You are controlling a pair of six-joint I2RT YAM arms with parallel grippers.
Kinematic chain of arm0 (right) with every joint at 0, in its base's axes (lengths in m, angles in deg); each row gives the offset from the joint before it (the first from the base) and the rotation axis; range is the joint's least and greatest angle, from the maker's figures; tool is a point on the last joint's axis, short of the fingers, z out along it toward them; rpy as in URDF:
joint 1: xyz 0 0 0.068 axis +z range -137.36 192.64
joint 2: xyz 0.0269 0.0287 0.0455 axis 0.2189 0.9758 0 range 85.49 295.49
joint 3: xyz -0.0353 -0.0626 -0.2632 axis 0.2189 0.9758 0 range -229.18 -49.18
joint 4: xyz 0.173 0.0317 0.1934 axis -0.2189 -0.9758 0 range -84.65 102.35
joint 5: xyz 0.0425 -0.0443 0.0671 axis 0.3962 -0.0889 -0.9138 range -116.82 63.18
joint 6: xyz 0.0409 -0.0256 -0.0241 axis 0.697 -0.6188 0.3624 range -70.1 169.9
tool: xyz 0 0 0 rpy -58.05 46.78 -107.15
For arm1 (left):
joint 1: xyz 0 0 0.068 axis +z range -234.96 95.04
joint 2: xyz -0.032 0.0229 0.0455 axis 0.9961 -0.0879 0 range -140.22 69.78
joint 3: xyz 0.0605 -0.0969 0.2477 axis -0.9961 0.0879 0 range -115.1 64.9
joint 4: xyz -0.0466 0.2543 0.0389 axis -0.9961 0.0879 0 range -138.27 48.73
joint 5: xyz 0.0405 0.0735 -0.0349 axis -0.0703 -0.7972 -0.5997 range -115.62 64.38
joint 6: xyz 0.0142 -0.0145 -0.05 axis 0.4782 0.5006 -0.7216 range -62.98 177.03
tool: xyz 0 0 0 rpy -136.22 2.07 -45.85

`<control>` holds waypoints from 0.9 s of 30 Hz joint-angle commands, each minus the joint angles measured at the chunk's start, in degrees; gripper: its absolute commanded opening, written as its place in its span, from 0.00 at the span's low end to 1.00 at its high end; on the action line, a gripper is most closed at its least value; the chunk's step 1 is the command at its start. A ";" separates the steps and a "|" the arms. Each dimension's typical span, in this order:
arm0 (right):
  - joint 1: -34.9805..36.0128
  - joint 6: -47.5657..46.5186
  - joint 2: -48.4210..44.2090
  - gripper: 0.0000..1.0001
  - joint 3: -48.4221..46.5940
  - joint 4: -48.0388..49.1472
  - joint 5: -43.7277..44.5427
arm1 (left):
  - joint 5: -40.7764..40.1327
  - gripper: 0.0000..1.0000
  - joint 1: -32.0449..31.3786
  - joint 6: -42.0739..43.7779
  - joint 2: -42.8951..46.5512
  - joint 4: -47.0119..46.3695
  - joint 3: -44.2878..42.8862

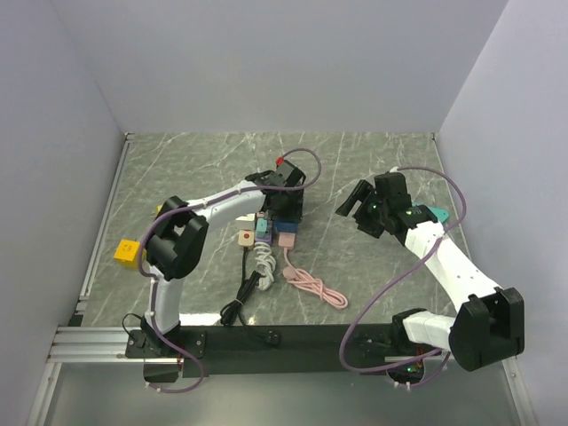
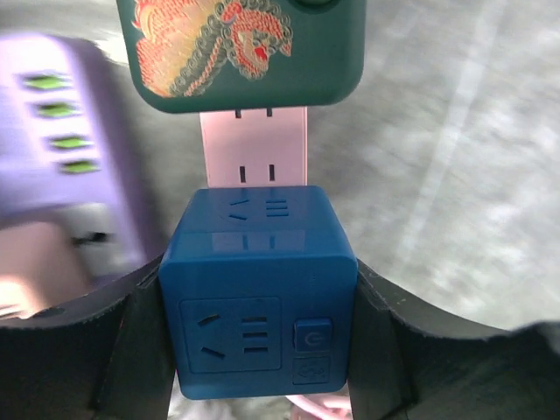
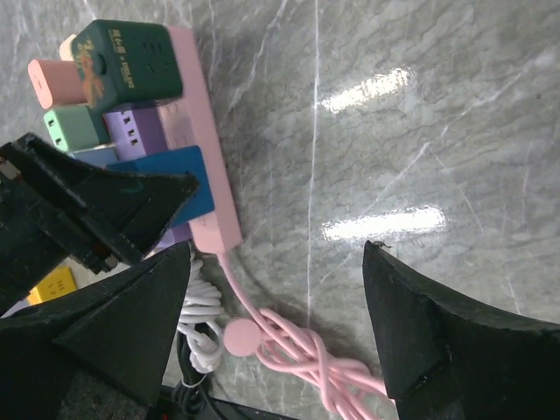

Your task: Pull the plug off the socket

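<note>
Blue plug [image 2: 260, 297] is clamped between the fingers of the left gripper [image 2: 259, 346] and is seen seated on the pink strip [image 2: 254, 144], next to a green cube [image 2: 245, 52]. The right gripper [image 3: 276, 254] is held spread open above the marble table [image 3: 402, 131], beside the strip.

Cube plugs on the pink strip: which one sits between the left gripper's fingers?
The blue cube; the dark green dragon cube stands outside the left gripper.

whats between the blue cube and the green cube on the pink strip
Only bare pink strip above the blue cube, nothing plugged in there; the left wrist view shows it.
</note>
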 commanded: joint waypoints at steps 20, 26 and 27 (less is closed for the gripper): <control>-1.58 -2.34 6.47 0.85 2.97 18.80 -17.02 | 35.48 0.00 1.83 -10.87 17.37 -33.08 14.48; -1.23 -2.34 9.81 0.80 2.44 19.85 -18.43 | 36.37 0.00 1.92 -12.72 19.65 -35.98 15.09; -1.14 -2.08 10.26 0.77 2.53 20.20 -18.78 | 36.54 0.00 1.83 -12.90 20.01 -37.13 15.27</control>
